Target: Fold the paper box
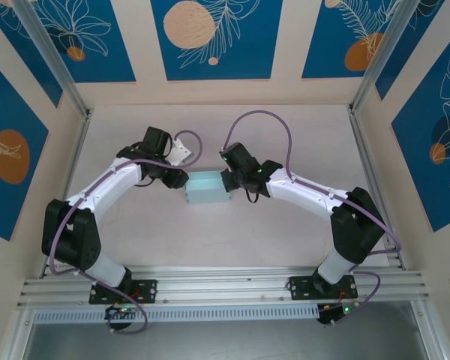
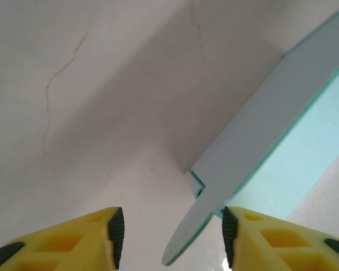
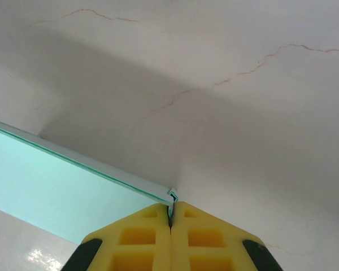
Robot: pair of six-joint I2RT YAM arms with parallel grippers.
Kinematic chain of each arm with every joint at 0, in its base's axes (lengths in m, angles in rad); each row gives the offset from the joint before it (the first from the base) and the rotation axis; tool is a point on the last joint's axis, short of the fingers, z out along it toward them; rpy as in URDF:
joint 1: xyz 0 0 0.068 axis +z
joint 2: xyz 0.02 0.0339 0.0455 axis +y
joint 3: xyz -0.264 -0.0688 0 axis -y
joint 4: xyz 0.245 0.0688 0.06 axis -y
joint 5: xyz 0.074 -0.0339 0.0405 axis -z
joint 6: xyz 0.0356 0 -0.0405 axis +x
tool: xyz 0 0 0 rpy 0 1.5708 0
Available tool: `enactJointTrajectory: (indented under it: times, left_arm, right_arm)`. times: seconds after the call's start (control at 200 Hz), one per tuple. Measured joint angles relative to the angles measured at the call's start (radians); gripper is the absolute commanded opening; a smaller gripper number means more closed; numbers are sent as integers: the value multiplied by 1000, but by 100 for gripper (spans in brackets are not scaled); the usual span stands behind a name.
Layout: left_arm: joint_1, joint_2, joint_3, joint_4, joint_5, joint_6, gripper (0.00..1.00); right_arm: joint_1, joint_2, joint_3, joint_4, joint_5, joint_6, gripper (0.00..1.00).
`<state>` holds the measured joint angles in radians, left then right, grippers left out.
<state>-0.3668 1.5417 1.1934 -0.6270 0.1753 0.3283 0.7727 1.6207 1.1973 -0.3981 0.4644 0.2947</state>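
Pale board walls (image 1: pixel 210 91) close the cell on three sides. They carry blue panels (image 1: pixel 210 37) printed with white leaf outlines and orange discs. Bare aluminium posts (image 1: pixel 50 56) stand at the two rear corners. One worktop (image 1: pixel 285 240) is present, matt and pinkish-white. Both wrist views bring out thin reddish hairline veins in it, which the overhead view does not resolve.

Two arms are counted, with white shells and black joints, each trailing one lilac cable.

The left arm (image 1: pixel 105 186) curves in from the left, and the left pincer (image 1: pixel 178 178) sits at the left end of the paper box (image 1: pixel 208 188). The left wrist view shows two yellow moulded fingers (image 2: pixel 73 243) with black ribbed pads (image 2: pixel 117 231). They stand apart, so this pincer is released. One rounded flap (image 2: pixel 186 243) of the box lies in the gap, nearer one pad than the other; whether it touches that pad cannot be told.

There is one paper box, of thin, smooth, pale blue-green card. From above it is a small rectangular form held up above mid-worktop between the two pincers. The wrist views add its thin cut edges and a small slit at the flap's root.

The right arm (image 1: pixel 307 191) reaches in from the right, and the right pincer (image 1: pixel 226 180) meets the box's right end. In the right wrist view its two yellow fingers (image 3: pixel 141 237) are pressed together, clenched on a thin card edge at a corner of the box.
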Motion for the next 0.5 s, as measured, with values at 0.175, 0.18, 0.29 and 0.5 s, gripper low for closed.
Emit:
enactJointTrajectory:
  times: [0.175, 0.18, 0.29, 0.5]
  left_arm:
    - [-2, 0, 1, 14, 17, -51, 14]
    - [-2, 0, 1, 14, 18, -51, 14]
    - [-4, 0, 1, 14, 21, -107, 9]
    - [-4, -13, -35, 85, 24, -279, 0]
  right_arm:
    - [2, 1, 5, -9, 0, 0, 5]
    - [2, 1, 5, -10, 1, 0, 5]
    - [10, 8, 14, -16, 11, 3, 5]
    - [29, 37, 48, -40, 66, 25, 5]
